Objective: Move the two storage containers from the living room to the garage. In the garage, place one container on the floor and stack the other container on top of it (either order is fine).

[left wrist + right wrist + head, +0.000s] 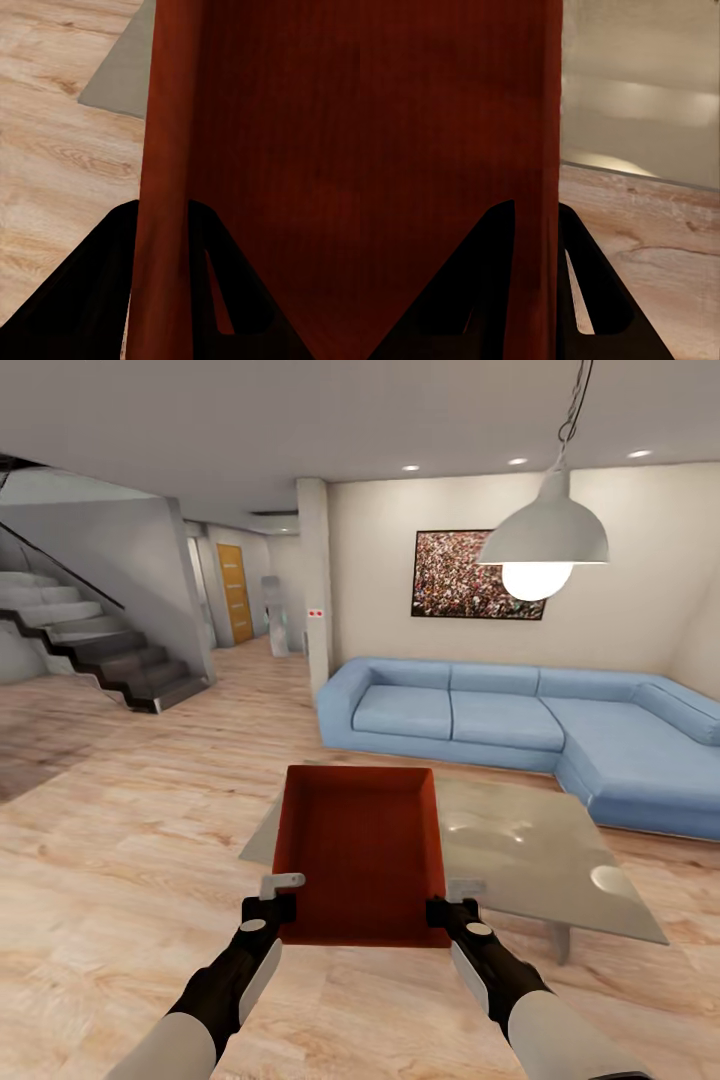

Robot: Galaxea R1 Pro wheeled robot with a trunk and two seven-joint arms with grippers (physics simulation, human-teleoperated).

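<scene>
Living room: one orange-red bin is held up in front of the robot, over the near edge of a glass table & the wood floor. L gripper is clamped on the bin's near-left wall, R gripper on its near-right wall; wrist cams show a black finger each side of the wall. Blue sofa behind, stairs far left, lamp overhead.

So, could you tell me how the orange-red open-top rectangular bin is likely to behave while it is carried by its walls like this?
The orange-red open-top rectangular bin probably stays stiff: its straight walls show no bowing between the left gripper and right gripper. It looks empty, so likely light. Held only at its near corners, it may tip forward.
</scene>
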